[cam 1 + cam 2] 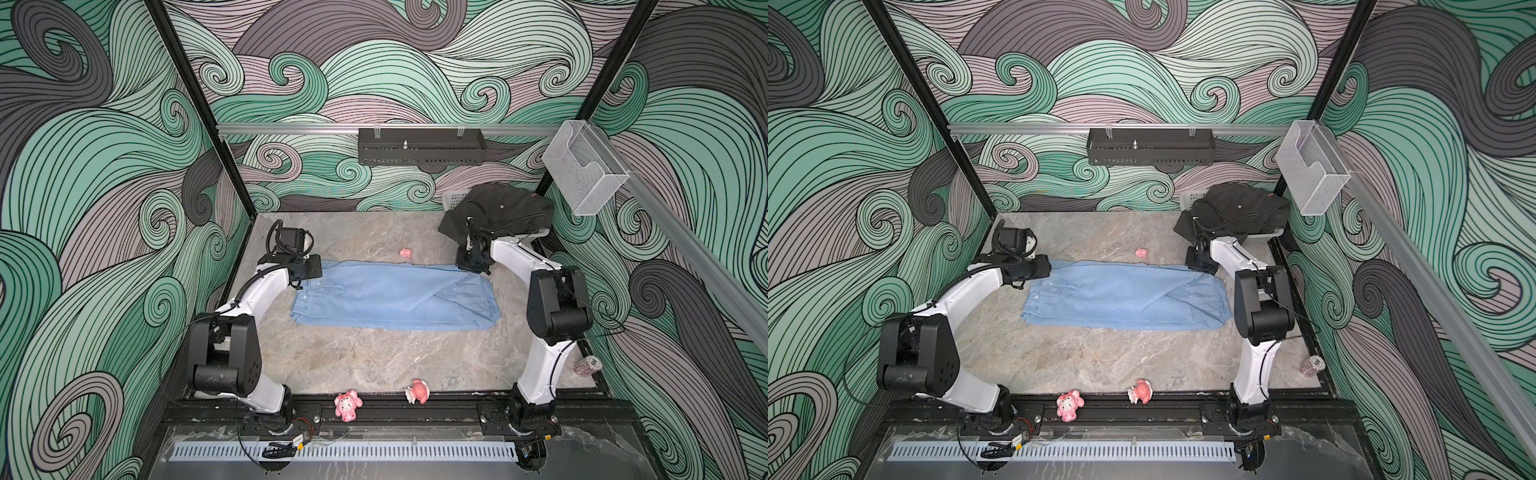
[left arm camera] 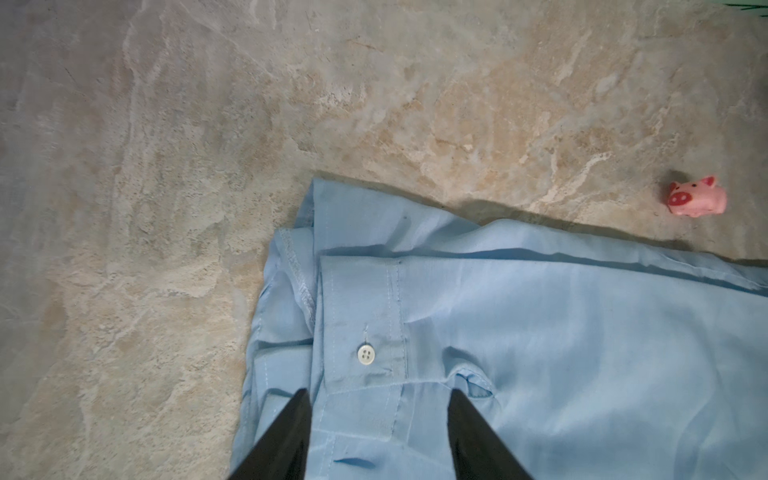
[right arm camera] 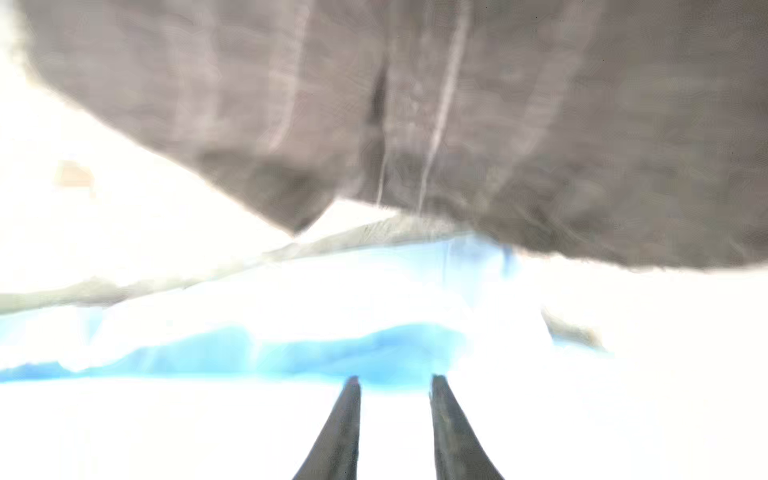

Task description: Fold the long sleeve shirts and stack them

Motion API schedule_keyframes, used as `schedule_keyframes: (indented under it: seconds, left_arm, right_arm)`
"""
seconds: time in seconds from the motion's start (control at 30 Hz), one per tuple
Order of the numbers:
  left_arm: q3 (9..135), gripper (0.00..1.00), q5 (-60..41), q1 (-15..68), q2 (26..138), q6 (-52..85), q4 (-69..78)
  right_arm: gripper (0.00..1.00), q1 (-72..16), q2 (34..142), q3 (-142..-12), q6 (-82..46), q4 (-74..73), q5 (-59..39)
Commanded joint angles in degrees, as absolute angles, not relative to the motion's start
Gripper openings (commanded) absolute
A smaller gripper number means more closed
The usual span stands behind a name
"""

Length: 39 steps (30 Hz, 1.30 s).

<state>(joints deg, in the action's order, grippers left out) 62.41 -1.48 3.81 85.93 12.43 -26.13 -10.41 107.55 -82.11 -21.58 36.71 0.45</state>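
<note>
A light blue long sleeve shirt (image 1: pixel 395 297) (image 1: pixel 1125 297) lies folded into a long flat band across the middle of the table. My left gripper (image 2: pixel 379 394) is open just above its left end, one finger on each side of a buttoned cuff (image 2: pixel 365 324). At the shirt's back right corner my right gripper (image 3: pixel 395 377) hovers low, jaws apart; glare washes out the cloth below it. A dark charcoal pinstriped shirt (image 1: pixel 503 210) (image 1: pixel 1237 208) (image 3: pixel 457 104) is heaped over a white basket (image 1: pixel 455 198) at the back right.
A small pink pig toy (image 1: pixel 405 252) (image 2: pixel 698 197) lies just behind the blue shirt. Two pink toys (image 1: pixel 347 405) (image 1: pixel 417 390) rest at the front edge. A patterned roll (image 1: pixel 587 365) stands front right. A black shelf (image 1: pixel 419 145) hangs on the back rail.
</note>
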Motion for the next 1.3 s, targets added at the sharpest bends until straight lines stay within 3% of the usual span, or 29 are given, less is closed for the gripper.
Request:
schedule_keyframes:
  seconds: [0.0, 0.17, 0.37, 0.63, 0.83, 1.03, 1.27]
  left_arm:
    - [66.71, 0.58, -0.16, 3.42, 79.03, 10.89, -29.03]
    - [68.49, 0.52, -14.01, 3.45, 78.19, 12.13, -28.14]
    - [77.96, 0.46, -27.39, 3.38, 95.60, 16.30, -40.07]
    - [87.93, 0.44, -30.98, 2.41, 115.83, 16.27, -55.06]
    - [82.00, 0.39, -31.97, 0.12, 122.72, 17.74, -57.13]
    - [67.39, 0.40, -32.34, -2.99, 115.38, 19.64, -53.03]
    - [58.89, 0.40, -35.03, -4.42, 106.76, 21.36, -51.69]
  right_arm:
    - [0.36, -11.42, 99.62, -81.35, -24.16, 40.11, 1.43]
    - [0.37, -12.77, 93.45, -74.26, -28.42, 40.88, -3.73]
    - [0.37, -16.13, 93.04, -65.05, -40.00, 42.85, -5.19]
    - [0.38, -19.37, 95.58, -56.90, -45.66, 38.54, -6.36]
    - [0.37, -19.34, 105.61, -63.21, -38.96, 39.44, -7.26]
    - [0.36, -19.35, 114.22, -73.83, -32.43, 41.30, -7.11]
    - [0.35, -19.77, 123.79, -89.05, -28.46, 46.25, -9.66]
